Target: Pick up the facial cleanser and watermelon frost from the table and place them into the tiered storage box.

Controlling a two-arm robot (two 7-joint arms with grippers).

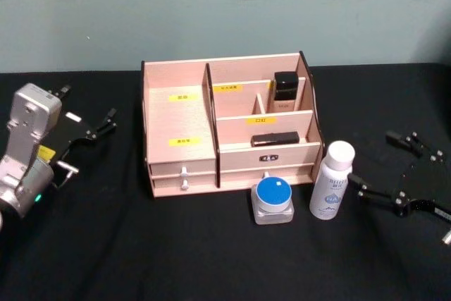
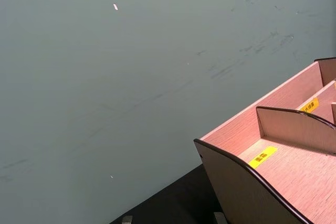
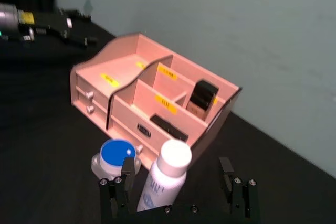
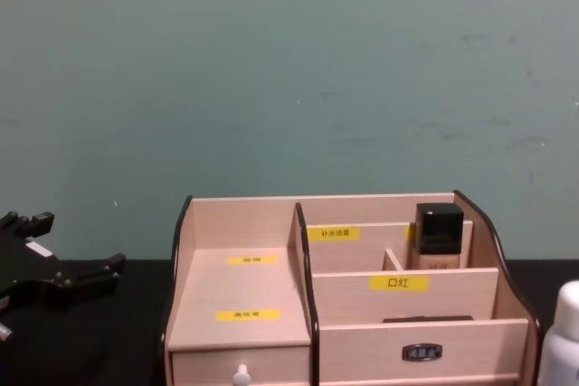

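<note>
Right gripper spread, white bottle (likely facial cleanser) just ahead; left gripper released, near tiered storage box.

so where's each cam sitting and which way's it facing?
Head: high, looking forward-down on the tiered storage box, white bottle, blue-lidded jar; left gripper and right gripper open at either side.
Chest: low, looking level at the box's front and the wall; left gripper at its left edge.
Left wrist: beside the box's left end, facing the wall.
Right wrist: behind bottle and jar, looking over its own fingers at the box.
Shared: head and right wrist both show box, bottle, jar.
</note>
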